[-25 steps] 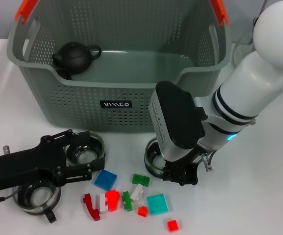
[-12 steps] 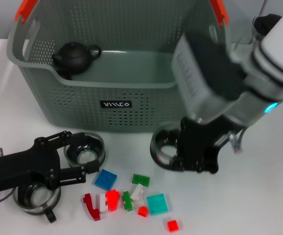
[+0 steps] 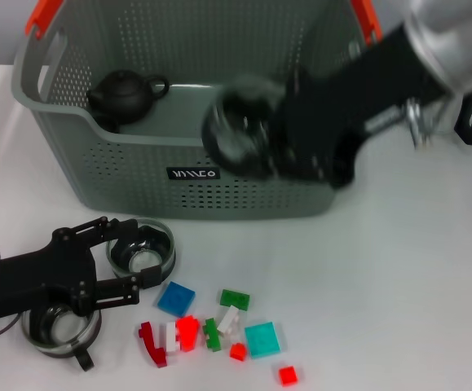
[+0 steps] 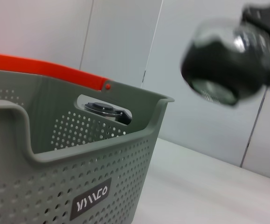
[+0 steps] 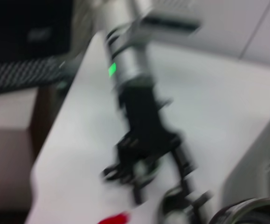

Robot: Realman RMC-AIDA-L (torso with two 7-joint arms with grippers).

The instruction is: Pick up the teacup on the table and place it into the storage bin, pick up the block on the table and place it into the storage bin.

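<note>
My right gripper (image 3: 260, 142) is shut on a glass teacup (image 3: 237, 134) and holds it in the air at the front wall of the storage bin (image 3: 138, 167), a grey-green perforated basket with orange handles. The lifted cup also shows in the left wrist view (image 4: 228, 60). My left gripper (image 3: 121, 257) lies low at the table's front left, open, with its fingers in the air above a second glass teacup (image 3: 143, 251). A third teacup (image 3: 60, 328) sits under that arm. Several small blocks lie in front: blue (image 3: 176, 299), green (image 3: 235, 299), teal (image 3: 262, 339), red (image 3: 187, 332).
A black teapot (image 3: 125, 92) sits inside the bin at its back left. The bin's black label (image 4: 90, 201) faces me. White table stretches to the right of the blocks.
My right arm has lifted the teacup off the table and swung it up and left to the bin's front wall. The left gripper has barely moved.
</note>
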